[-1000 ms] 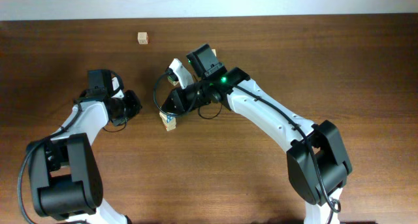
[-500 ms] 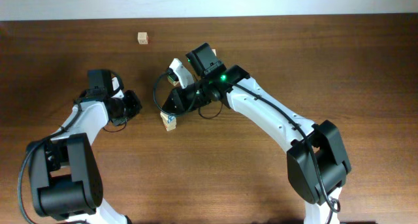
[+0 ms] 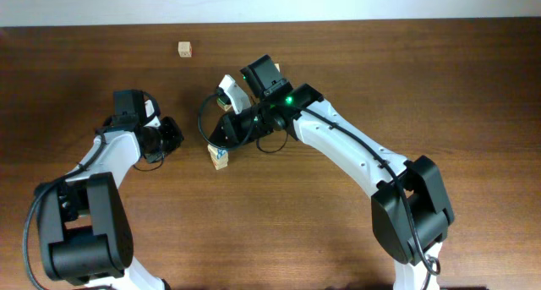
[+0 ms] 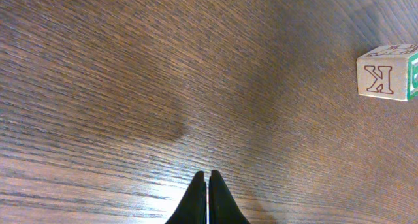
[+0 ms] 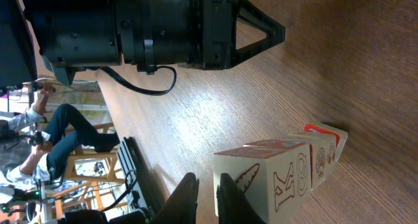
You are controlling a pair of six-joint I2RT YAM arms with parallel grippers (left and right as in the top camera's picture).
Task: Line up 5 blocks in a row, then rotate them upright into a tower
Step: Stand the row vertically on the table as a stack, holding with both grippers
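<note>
A short stack of pale wooden blocks stands on the table just below my right gripper. In the right wrist view the near block shows red K and 8 outlines, and below it come a second block and a red-edged one. My right gripper stands at the near block's left face, its fingers a narrow gap apart with nothing between them. Another block sits alone at the far edge. My left gripper is shut and empty, well left of a red-K block.
The left arm's dark body fills the top of the right wrist view, across the table from the stack. The right arm reaches diagonally over the middle of the brown wooden table.
</note>
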